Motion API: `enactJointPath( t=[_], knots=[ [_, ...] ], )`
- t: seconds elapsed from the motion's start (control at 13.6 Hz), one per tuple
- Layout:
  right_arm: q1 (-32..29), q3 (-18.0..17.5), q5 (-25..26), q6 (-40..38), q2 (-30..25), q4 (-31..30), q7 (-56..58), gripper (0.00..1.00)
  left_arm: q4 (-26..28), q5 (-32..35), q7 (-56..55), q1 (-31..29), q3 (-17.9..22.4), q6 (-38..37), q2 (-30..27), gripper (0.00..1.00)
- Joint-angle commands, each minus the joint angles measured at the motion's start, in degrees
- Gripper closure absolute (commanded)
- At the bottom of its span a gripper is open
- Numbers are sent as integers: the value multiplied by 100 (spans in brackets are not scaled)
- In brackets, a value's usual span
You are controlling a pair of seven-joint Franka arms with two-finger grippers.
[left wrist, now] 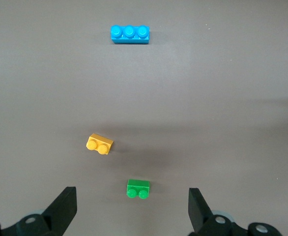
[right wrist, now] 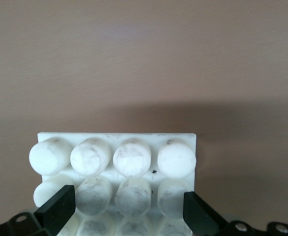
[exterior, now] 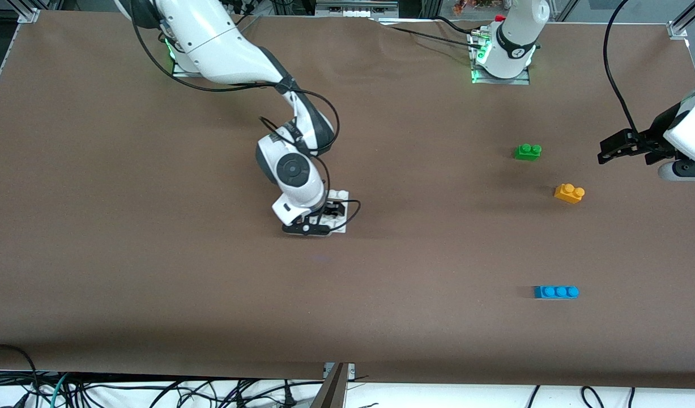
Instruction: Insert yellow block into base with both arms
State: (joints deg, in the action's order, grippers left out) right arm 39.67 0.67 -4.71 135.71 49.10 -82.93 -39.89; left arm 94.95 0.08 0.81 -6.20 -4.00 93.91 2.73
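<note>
Both fingers of the right tool [right wrist: 127,211] are over the base [right wrist: 117,147].

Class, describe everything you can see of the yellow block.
The yellow block is a small orange-yellow brick of glossy plastic with two round studs on top. It lies studs up on the brown table, skewed to the table's edges, toward the left arm's end. Nothing touches it. The green brick lies farther from the front camera, the blue brick nearer.
</note>
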Motion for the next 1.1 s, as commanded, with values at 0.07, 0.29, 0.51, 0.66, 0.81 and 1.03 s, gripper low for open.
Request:
enactJointPath(
  t=[0.07,0.29,0.51,0.66,0.81,1.03],
  knots=[
    [410,-49,-153,535,636,304,-177,1,-73,-96,165,-145,-31,-5,26,0],
    [481,-49,-136,527,636,304,-142,1,-73,-96,394,-241,-31,-5,26,0],
    [481,-40,-127,474,583,391,-115,1,-73,-105,394,-233,-49,-5,26,0],
    [481,-23,-127,264,557,593,-115,1,-73,-105,394,-233,-49,-13,26,0],
    [463,4,-110,-183,539,918,-106,1,-73,-105,394,-207,-57,-13,44,0],
    [410,39,-83,-1079,451,1489,86,1,-82,-105,394,-207,-66,-13,61,0]
  ],
)
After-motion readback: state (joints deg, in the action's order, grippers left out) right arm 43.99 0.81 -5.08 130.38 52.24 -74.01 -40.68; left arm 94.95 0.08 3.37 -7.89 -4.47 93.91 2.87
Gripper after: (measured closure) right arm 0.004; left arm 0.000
